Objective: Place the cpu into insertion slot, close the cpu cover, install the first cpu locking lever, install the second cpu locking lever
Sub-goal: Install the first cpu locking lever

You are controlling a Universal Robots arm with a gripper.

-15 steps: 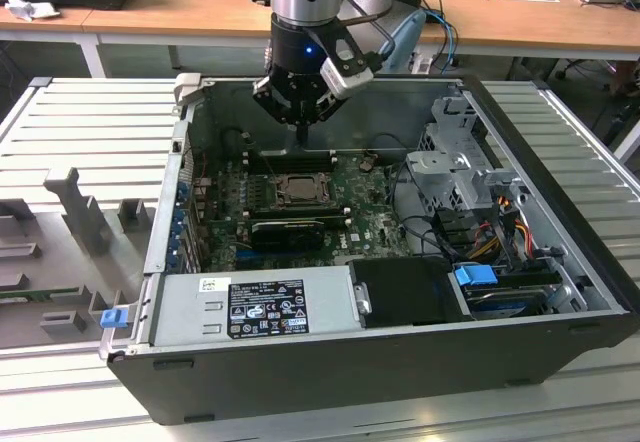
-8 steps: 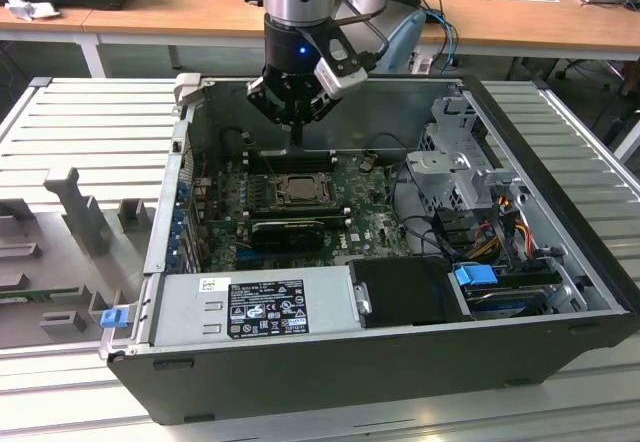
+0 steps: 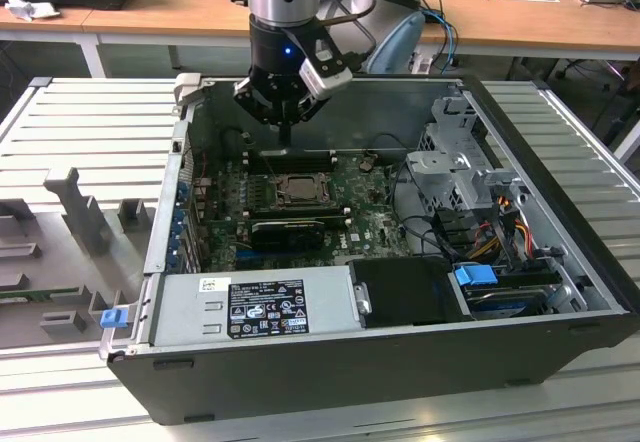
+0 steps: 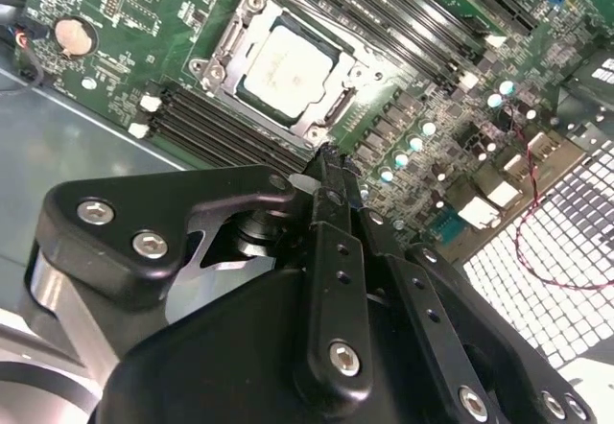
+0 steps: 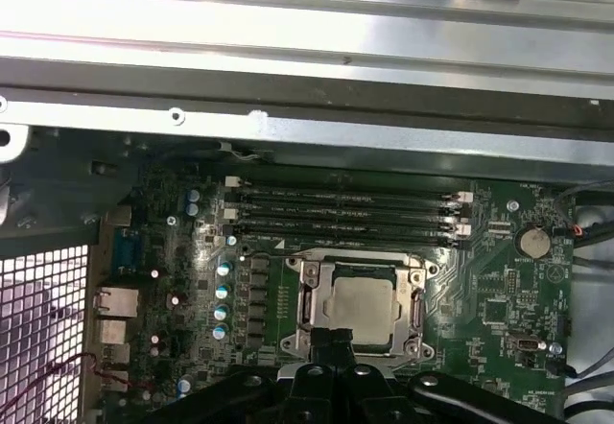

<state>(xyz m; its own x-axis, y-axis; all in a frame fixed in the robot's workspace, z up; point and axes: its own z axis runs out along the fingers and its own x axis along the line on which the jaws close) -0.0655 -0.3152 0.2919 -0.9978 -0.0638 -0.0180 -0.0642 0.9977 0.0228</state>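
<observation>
With slim black metal gripper (image 4: 327,158) pinched together on nothing, hovers just beside dark-rimmed square insertion slot (image 4: 309,138), pale silvery square cpu (image 4: 288,64) seated inside under lowered dark-silver frame cpu cover (image 4: 235,35); likely lever stage, calling for a steady, well-aimed downward push

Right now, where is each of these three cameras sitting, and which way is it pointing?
Exterior view: off the arm, looking down into the open computer case; shows the arm and its tool.
First wrist view: on the arm, looking past the tool at the seated cpu.
Second wrist view: on the arm, looking along the tool's black body at the motherboard.
Shared: both wrist views show the cpu and the tool.
</observation>
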